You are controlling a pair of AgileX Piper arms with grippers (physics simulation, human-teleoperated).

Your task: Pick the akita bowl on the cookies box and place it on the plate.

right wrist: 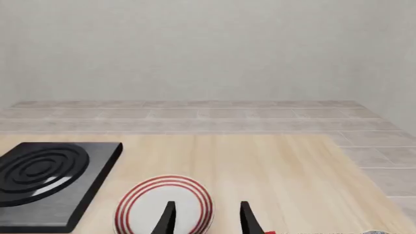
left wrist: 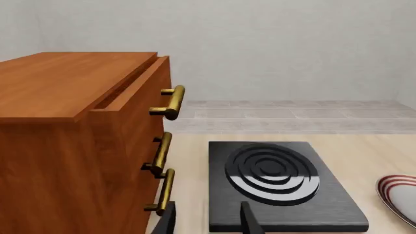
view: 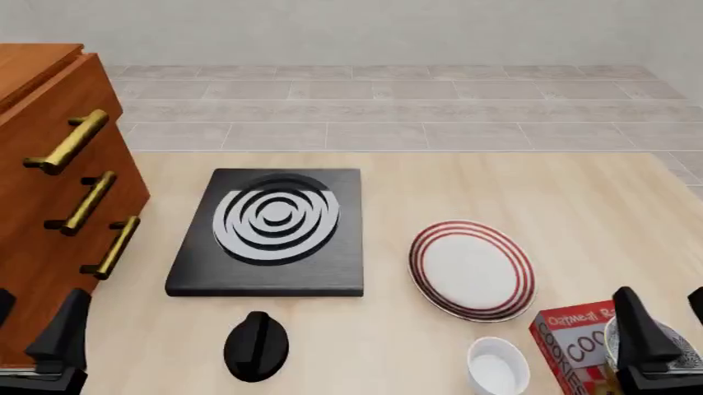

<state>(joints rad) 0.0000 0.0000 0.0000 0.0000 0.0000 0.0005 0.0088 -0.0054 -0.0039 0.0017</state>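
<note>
The akita bowl (view: 677, 354), speckled black and white, rests on the red cookies box (view: 571, 341) at the near right edge of the table, mostly hidden behind my right gripper's finger. The plate (view: 472, 270), white with dark red rings, lies left of and beyond the box; it also shows as the ringed plate (right wrist: 144, 204) in the right wrist view and the plate's edge (left wrist: 398, 195) in the left wrist view. My right gripper (view: 661, 293) hovers open over the bowl, holding nothing. My left gripper (view: 39, 295) stands open and empty near the cabinet at the near left.
A wooden drawer cabinet (view: 55, 189) with brass handles fills the left side. A black square stove (view: 275, 230) with grey rings sits mid-table. A small plain white bowl (view: 498, 368) stands left of the box. A black rounded object (view: 256, 346) lies near the front.
</note>
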